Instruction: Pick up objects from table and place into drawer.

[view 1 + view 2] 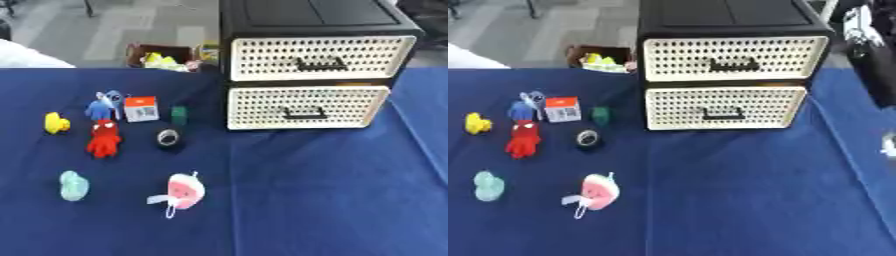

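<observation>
On the blue table [315,200] stands a black drawer unit [311,15] with two cream perforated drawers, one above the other. The upper drawer [319,57] and the lower drawer [306,107] both look closed, each with a dark handle in the middle of its front.

The objects lie in a loose group on the left part of the table, apart from the unit. Nearest to it is a small green block [178,114], and just in front of that a dark ring-shaped thing [168,137] — it may be a roll of tape, but I cannot make it out. Beside the green block stands a white and orange box [141,108], with a blue toy figure [102,106] touching or almost touching its left side. Below the blue one lies a red plush toy [104,139]. Far left is a small yellow toy [56,123]. Closer to the camera lie a pale mint-coloured soft thing [73,185] and a pink and white round pouch [183,191] with a strap or loop hanging from it.

Behind the table's far edge a brown box [157,55] with yellow things inside is partly hidden.

Neither robot hand can be clearly seen, so whether they are open or hold anything cannot be told. At the right edge of the right eye view there is only a dark shape [877,55], cut off — what it is stays unclear.
</observation>
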### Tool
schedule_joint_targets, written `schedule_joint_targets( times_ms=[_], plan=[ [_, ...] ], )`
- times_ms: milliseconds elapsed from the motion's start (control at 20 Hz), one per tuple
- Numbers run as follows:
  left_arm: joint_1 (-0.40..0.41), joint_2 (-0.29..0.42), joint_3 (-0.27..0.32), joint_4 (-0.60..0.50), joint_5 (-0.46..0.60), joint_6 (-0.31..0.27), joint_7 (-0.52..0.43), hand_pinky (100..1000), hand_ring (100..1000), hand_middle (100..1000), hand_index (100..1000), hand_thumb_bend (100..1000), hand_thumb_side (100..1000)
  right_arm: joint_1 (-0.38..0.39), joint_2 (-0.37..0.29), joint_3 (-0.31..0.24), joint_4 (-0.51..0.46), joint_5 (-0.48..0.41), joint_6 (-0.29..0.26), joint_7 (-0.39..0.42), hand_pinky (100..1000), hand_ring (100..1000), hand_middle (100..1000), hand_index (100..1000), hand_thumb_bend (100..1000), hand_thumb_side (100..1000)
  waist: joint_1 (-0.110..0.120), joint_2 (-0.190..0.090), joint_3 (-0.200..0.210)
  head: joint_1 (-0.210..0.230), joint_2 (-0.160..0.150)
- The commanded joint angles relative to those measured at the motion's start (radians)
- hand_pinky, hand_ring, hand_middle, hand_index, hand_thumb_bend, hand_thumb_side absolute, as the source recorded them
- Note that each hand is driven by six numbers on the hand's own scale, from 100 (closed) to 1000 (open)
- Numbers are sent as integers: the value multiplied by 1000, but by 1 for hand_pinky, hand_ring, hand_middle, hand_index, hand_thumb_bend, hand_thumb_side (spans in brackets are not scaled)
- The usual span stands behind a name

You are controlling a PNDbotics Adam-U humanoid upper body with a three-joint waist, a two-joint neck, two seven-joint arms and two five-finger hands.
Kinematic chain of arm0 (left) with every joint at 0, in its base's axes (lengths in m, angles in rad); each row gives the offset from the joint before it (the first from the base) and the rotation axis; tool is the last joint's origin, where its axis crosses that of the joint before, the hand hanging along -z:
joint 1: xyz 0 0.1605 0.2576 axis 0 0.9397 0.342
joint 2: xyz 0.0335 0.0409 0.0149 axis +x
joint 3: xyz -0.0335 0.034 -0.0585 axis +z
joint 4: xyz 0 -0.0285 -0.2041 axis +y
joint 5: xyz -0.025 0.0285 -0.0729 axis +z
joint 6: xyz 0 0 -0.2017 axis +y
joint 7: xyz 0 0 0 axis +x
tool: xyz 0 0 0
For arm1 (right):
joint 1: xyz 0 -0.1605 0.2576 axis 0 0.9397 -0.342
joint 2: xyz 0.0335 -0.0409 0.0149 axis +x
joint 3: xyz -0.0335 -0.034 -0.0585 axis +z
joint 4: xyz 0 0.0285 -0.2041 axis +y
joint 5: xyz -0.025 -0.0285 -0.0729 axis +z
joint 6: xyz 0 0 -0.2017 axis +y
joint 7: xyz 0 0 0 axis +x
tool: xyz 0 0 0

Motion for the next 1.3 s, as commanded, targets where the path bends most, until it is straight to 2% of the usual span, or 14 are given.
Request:
schedule_joint_targets(
  times_ms=[50, 250, 450, 650, 700, 900, 950, 1100, 1300],
  plan=[
    [-4, 22, -3, -19, 1, -3, -3, 430, 516, 579, 820, 100, 972, -42, -99, 12, -17, 46, 7, 117, 615, 589, 631, 803, 100, 1000, 1, -25, 2, 10, 11],
    [-1, 25, -5, -19, 4, -6, -4, 430, 516, 579, 819, 100, 968, -102, -172, 46, -17, 55, -3, 261, 572, 552, 586, 796, 100, 1000, 3, -32, 6, 11, 10],
    [2, 28, -7, -19, 5, -5, -5, 430, 517, 579, 819, 100, 968, -165, -235, 80, -17, 10, -22, 397, 527, 508, 537, 798, 100, 1000, 0, -36, 6, 12, 10],
    [1, 30, -9, -19, 5, -4, -8, 430, 517, 579, 819, 100, 970, -222, -273, 111, -17, -55, -45, 525, 356, 360, 345, 814, 100, 1000, -3, -36, 3, 13, 4],
    [1, 31, -10, -19, 5, -4, -9, 430, 517, 579, 819, 100, 970, -236, -277, 117, -17, -67, -50, 555, 329, 338, 324, 818, 100, 1000, -3, -36, 1, 13, 3],
    [-1, 33, -11, -19, 6, -2, -11, 429, 517, 579, 819, 100, 972, -284, -276, 140, -17, -92, -55, 678, 107, 144, 130, 818, 100, 1000, -7, -35, -4, 10, -2],
    [-1, 33, -11, -19, 6, -2, -11, 429, 517, 579, 819, 100, 973, -294, -273, 145, -16, -101, -51, 704, 100, 101, 100, 823, 100, 1000, -7, -34, -4, 10, -4],
    [-1, 33, -11, -19, 6, 0, -12, 429, 517, 579, 819, 100, 974, -323, -262, 156, -1, -130, -45, 765, 100, 100, 100, 850, 100, 1000, -10, -32, -2, 11, -7],
    [-2, 34, -12, -19, 5, 0, -14, 429, 516, 579, 819, 100, 975, -356, -252, 179, 28, -179, -65, 838, 100, 100, 100, 871, 100, 1000, -12, -30, -2, 13, -9]
  ],
)
